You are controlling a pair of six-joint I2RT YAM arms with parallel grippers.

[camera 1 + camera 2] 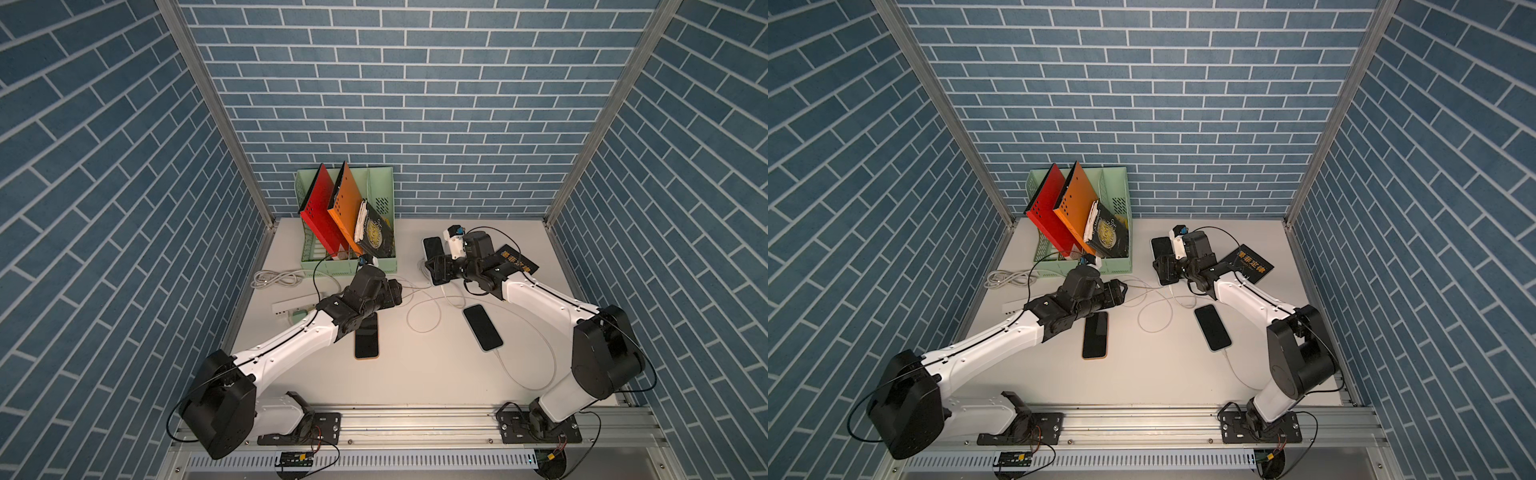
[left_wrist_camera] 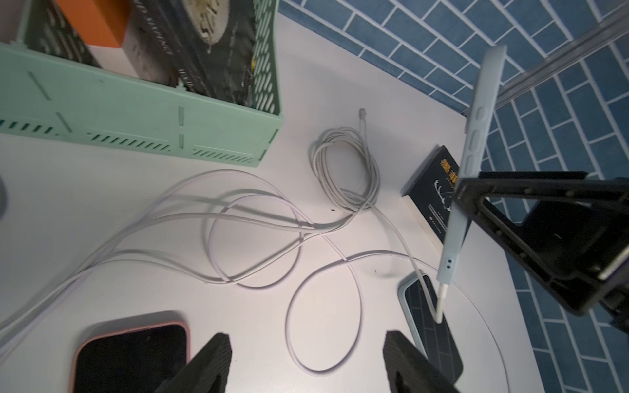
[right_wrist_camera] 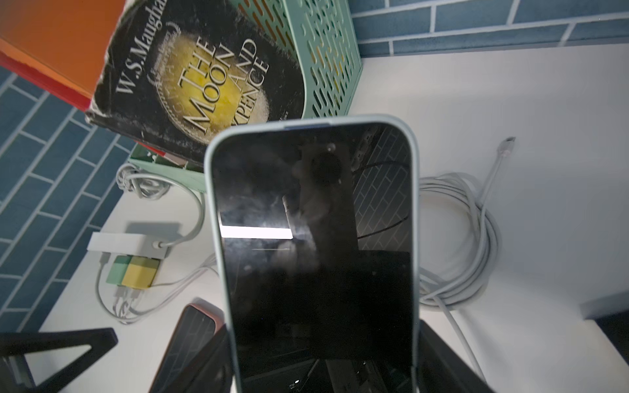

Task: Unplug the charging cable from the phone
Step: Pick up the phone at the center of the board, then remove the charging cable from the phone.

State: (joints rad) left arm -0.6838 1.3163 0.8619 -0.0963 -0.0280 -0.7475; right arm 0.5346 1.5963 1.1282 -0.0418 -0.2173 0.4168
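The phone [image 3: 313, 245], dark-screened in a pale case, is clamped in my right jaws near its lower end. It is held up off the table [image 1: 415, 374], tilted, toward the far side and right of the file rack [image 1: 340, 267]. The charging cable [image 2: 441, 306] is plugged into its low end. The white plug hangs just above a second phone [image 1: 483, 327] that lies flat on the table.

In the rack a black paperback [image 3: 204, 78] reads "THE MOON AND" with "XPENCE" under it, the first letters hidden by the phone. Its author line, "W.S.Maugha", is cut off at the picture's edge. A red folder [image 1: 318, 208] and an orange folder [image 1: 345, 199] lean beside it. A black book [image 1: 517, 259] lies flat just beyond my right arm [image 1: 540, 295]; its gold characters are too small for me to read.

Between my left jaws and the plug the table carries loose loops of white cable [image 2: 313, 227], and farther back a coiled cable [image 2: 347, 166] with a free plug. A pink-cased phone [image 1: 366, 340] lies partly under my left arm [image 1: 291, 336]. A power strip [image 1: 286, 306] with green and yellow charger blocks [image 3: 139, 274] sits near the left edge.

My left arm stretches low across the table, its jaws apart with nothing between them, pointing toward the held phone. My right arm reaches forward and bends inward.
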